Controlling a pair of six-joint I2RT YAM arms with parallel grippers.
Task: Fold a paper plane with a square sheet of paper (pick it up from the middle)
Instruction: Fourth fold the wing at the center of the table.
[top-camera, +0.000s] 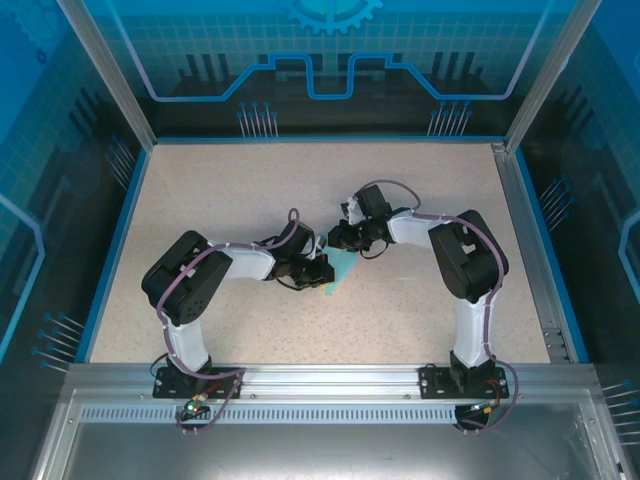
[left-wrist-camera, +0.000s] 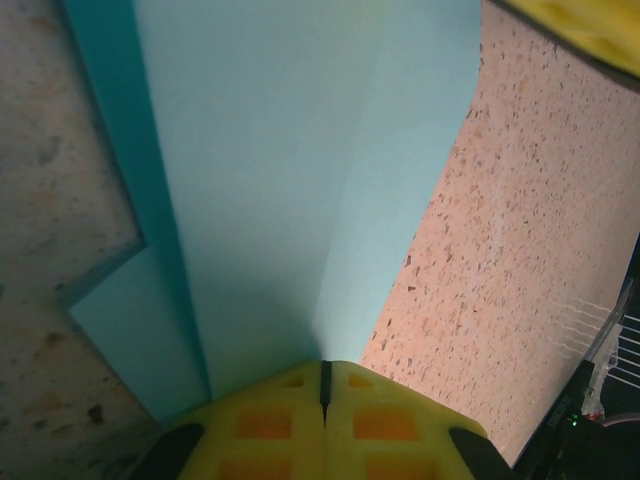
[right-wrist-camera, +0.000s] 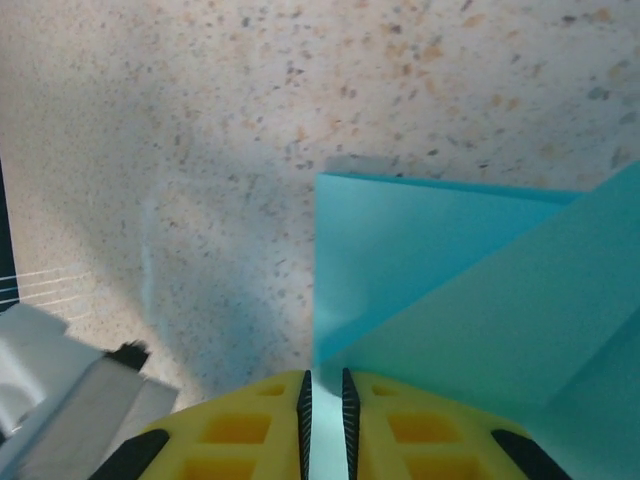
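The light-turquoise sheet of paper lies folded at the table's middle, between both arms. My left gripper is shut on its near end. In the left wrist view the paper rises from the closed yellow fingertips as a creased wedge with a darker flap on its left. My right gripper sits at the paper's far edge. Seen from the right wrist, its jaws stand a narrow slit apart, pale paper shows in the slit, and overlapping folded layers spread ahead to the right.
The speckled beige table is bounded by a blue rim and metal posts. A yellow finger of the right gripper shows at the top right corner of the left wrist view. The arm bases stand on the near rail.
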